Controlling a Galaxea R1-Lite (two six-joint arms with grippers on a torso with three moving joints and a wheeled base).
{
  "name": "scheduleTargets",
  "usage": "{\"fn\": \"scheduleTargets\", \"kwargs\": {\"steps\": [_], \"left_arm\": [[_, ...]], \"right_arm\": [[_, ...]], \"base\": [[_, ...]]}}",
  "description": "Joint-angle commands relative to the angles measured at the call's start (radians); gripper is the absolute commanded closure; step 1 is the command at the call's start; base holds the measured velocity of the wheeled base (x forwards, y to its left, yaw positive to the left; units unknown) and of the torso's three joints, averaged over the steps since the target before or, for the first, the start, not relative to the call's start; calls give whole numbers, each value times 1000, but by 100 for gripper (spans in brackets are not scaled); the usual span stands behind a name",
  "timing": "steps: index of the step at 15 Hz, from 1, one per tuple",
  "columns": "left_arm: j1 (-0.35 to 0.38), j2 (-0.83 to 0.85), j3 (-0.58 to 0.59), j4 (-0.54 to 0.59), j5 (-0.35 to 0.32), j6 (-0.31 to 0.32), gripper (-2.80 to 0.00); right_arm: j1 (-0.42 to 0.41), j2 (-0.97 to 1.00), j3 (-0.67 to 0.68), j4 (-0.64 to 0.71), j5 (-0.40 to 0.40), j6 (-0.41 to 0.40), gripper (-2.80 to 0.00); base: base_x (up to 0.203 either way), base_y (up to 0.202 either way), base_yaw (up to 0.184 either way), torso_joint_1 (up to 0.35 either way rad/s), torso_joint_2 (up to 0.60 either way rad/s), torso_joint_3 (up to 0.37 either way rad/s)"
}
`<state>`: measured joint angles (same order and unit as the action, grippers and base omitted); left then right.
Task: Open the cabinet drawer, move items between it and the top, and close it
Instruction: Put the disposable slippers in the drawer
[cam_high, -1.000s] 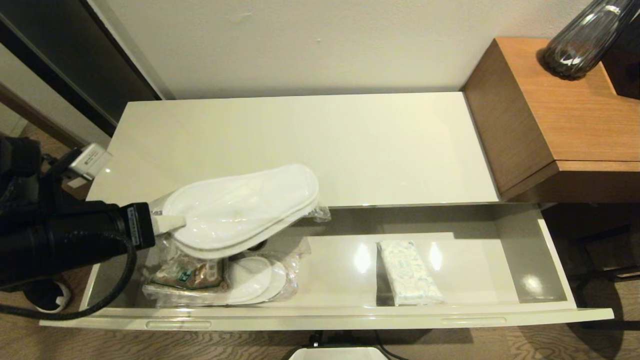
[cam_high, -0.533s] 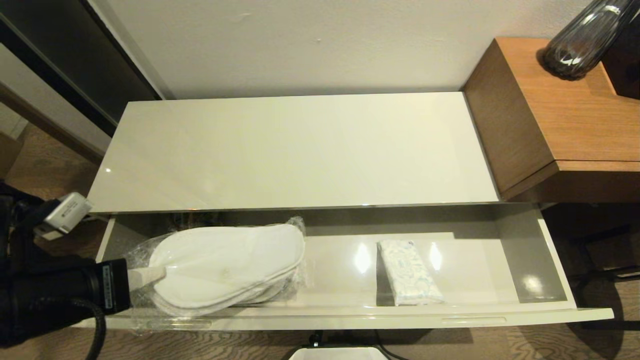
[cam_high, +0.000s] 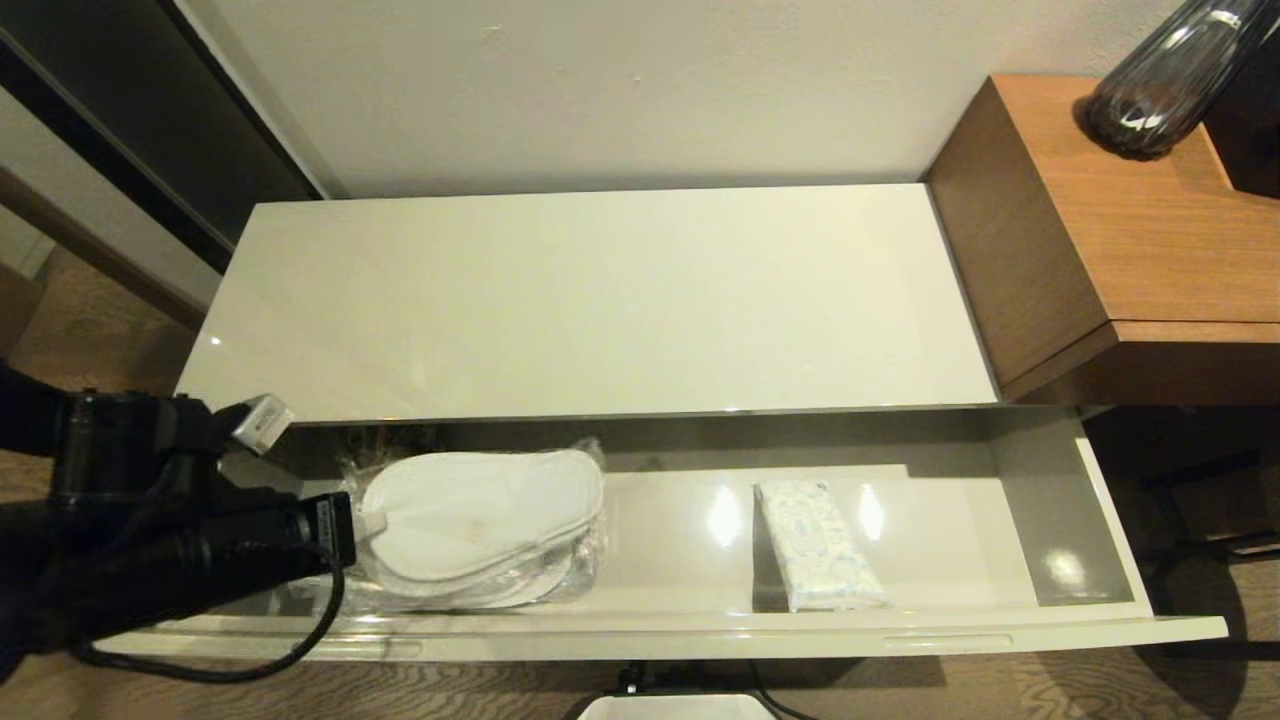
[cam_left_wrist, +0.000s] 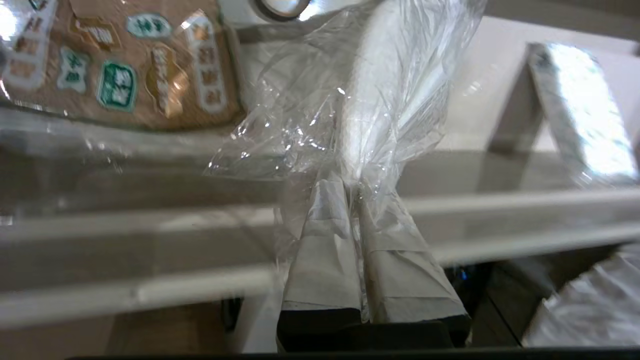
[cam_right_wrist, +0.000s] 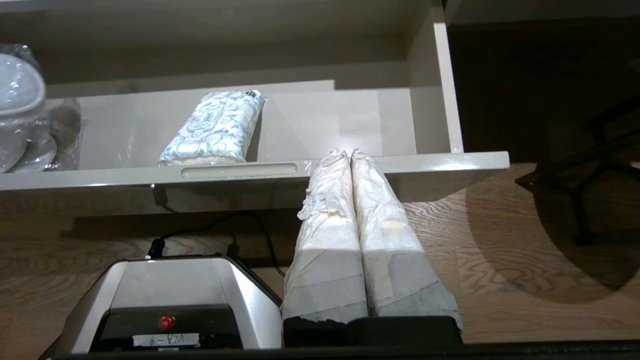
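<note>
The cabinet drawer stands pulled out. In its left part lie the white slippers in clear wrap, resting on a second wrapped pair. My left gripper is shut on the wrap at their left end; in the left wrist view the left gripper pinches the bunched plastic of the slippers. The tissue pack lies in the drawer's right half. The top is bare. My right gripper is shut and empty, low before the drawer front, out of the head view.
A brown printed packet and a small black ring lie in the drawer near the slippers. A higher wooden surface with a dark glass vase stands to the right. The robot's base sits on the floor below the drawer.
My left gripper has brought the wrapped slippers down from the top's front edge into the drawer's left part, then shifted slightly right. The brown packet is now covered in the head view.
</note>
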<state>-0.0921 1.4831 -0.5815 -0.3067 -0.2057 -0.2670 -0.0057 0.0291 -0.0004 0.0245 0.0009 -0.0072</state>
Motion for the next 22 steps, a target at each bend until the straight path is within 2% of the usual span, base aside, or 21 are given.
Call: {"fn": "scheduleTargets", "kwargs": {"steps": [1,4,8,14,17,22], "left_arm": [[23,146,-8,-48,0,1,0],[58,240,-54,-66,-1,1,0],[80,301,-52,-138,-13,3,0],[-23,408,-102,-150,-20,-19,0],[-41,474,-121,-218,-17,-17,0],[-56,565,-143,-270,-17,-15,0]], "right_arm": [[0,2,3,0,1,0,0],[0,1,3,0,1,0,0],[0,0,3,0,1,0,0],[0,2,3,0,0,0,0],[0,2,3,0,1,0,0],[0,0,3,0,1,0,0]], "base": [[0,0,0,0,0,0],[0,0,0,0,0,0],[0,0,0,0,0,0],[0,0,0,0,0,0],[0,0,0,0,0,0],[0,0,0,0,0,0]]}}
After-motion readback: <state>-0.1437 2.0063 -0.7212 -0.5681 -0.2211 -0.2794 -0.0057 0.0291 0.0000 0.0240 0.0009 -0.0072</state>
